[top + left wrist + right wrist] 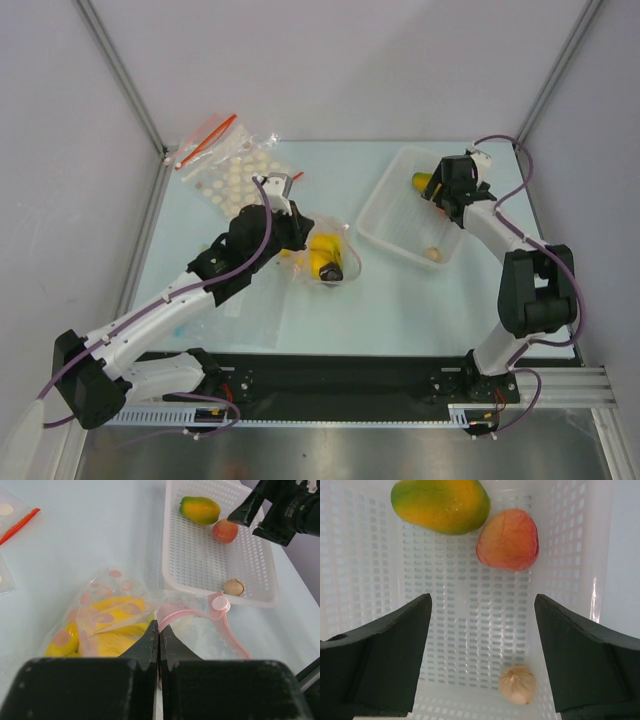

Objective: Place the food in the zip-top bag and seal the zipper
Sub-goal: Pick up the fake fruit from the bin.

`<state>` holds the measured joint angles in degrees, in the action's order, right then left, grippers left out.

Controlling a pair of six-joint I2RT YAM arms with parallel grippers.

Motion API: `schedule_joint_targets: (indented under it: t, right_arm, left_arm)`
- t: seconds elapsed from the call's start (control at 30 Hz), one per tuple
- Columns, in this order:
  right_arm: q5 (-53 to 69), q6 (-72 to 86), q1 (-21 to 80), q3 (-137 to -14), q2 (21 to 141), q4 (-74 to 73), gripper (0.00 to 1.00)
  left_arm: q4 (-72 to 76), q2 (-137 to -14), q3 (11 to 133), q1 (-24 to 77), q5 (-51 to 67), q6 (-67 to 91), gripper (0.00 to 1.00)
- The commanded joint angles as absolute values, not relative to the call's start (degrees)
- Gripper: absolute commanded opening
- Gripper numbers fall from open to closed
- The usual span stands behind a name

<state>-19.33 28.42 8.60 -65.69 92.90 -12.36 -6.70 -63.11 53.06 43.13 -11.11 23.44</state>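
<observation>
- Nearest, in the left wrist view, the left gripper (159,628) has its two black fingers pressed flat together. They pinch the edge of the zip-top bag (107,592) right where the pink zipper (182,611) begins.
- The zipper curls away from the fingertips to the right in a loose open loop, so the mouth is not sealed.
- Just left of the fingertips, the yellow banana bunch (117,617) lies inside the bag, behind its pale pink dots.
- Beyond the bag and close beside it stands a white perforated basket (215,592). It holds the green-yellow mango (200,510), the orange-red peach (225,531) and the small beige piece (233,586).
- The right gripper (482,605) hovers over the basket with its fingers spread wide, holding nothing.
- The peach lies just ahead of the gap, toward the right finger. The mango lies farther ahead and to the left. The beige piece sits back between the fingers, nearer the right one.
- Everything rests on a pale blue-green table (400,310), enclosed by plain grey-white walls (350,60).
- At the far left of the table lies a second clear bag of cream discs (235,175) with bright red strips, well apart from both grippers.
- Only the overhead view shows the dark purple piece (331,270), lying against the banana within the bag's outline. The left wrist view hides that spot under its own fingers.
- Only the right wrist view shows plainly how far apart the right fingers stand.
</observation>
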Motion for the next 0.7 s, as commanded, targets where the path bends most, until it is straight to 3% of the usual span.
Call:
schedule_joint_targets:
  t: [0.0,0.33,0.67]
  right_arm:
    - [-28.55,26.63,10.63,-72.85,96.58,-15.2,0.88]
    - [-33.92,25.31,10.37,-81.83,107.84,-20.47,0.88]
    - [-26.28,28.21,6.15,-81.47,113.19,-18.2,0.81]
  left_arm:
    - [-4.13,-62.49,54.4,43.42,-10.11,23.2,0.0]
    - [-4.13,-62.67,54.41,43.42,-10.2,23.12,0.01]
    - [-4.04,-63.28,54.58,43.42,-10.11,23.03,0.01]
